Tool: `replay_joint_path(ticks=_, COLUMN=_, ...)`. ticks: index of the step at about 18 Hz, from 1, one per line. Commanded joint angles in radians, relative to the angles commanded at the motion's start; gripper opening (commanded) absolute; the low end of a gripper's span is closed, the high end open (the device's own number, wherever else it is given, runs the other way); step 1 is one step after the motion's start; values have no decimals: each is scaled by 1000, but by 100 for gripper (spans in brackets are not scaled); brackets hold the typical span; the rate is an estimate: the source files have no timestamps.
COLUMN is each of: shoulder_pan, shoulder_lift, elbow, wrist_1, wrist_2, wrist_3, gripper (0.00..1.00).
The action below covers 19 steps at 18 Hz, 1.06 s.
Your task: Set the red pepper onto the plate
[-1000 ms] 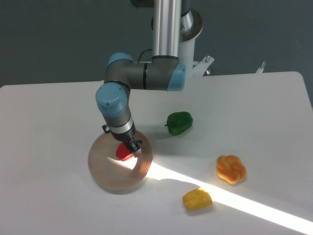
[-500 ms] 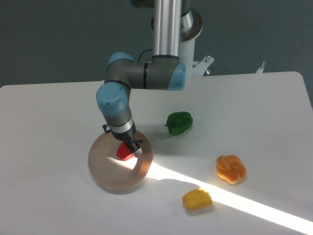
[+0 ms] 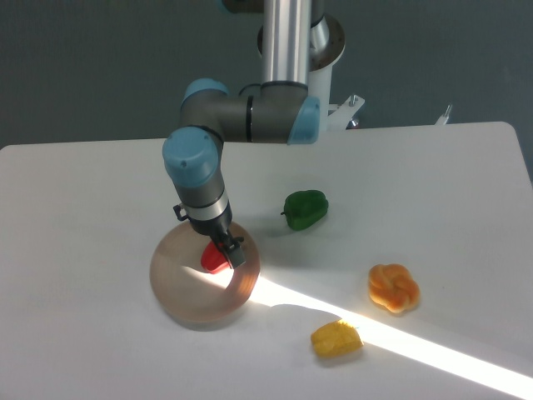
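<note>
— Where is the small glossy red toy pepper?

— On the round, thick, translucent grey-beige plate, toward its upper right part, seen from the fixed camera above the white desk.

— And the arm's two-finger hand?

— Low over the plate, just beside the pepper and at its right edge. The dark fingers are small and partly merged with the pepper's outline, so I cannot tell whether they are clamped on it or parted.

— What else lies on the desk?

— A glossy green toy pepper to the right of the plate, well apart from it. Farther right, a knotted orange bun-like toy; below it, nearer the front edge, a lumpy yellow piece. A bright band of light crosses the desk from the plate's lower right edge toward the bottom right corner.
</note>
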<state>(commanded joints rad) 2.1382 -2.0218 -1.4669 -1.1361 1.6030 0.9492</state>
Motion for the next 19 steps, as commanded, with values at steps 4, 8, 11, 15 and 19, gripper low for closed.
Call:
replay_joint_path(ticks=4, shoulder_pan=78, shoulder_lift=0, elbow=98, wrist_1=-106, wrist_2=0, wrist_3=118, gripper=100)
replay_joint_path(ticks=8, shoulder_pan=178, shoulder_lift=-14, elbow=160, wrist_1=-111, wrist_2=0, wrist_3=264, gripper=100)
replay_joint_path(ticks=11, shoulder_pan=247, shoulder_lift=-34, elbow=200, wrist_1=-111, wrist_2=2, wrist_3=374, gripper=100)
replay_joint_path(ticks=15, shoulder_pan=347, shoulder_lift=-70, elbow=237, wrist_1=-100, wrist_2=2, wrist_3=555, gripper=100)
replay_joint_path(ticks=19, shoulder_pan=373, shoulder_lift=-80, elbow=249, wrist_1=-96, wrist_2=2, wrist_3=592, gripper=100)
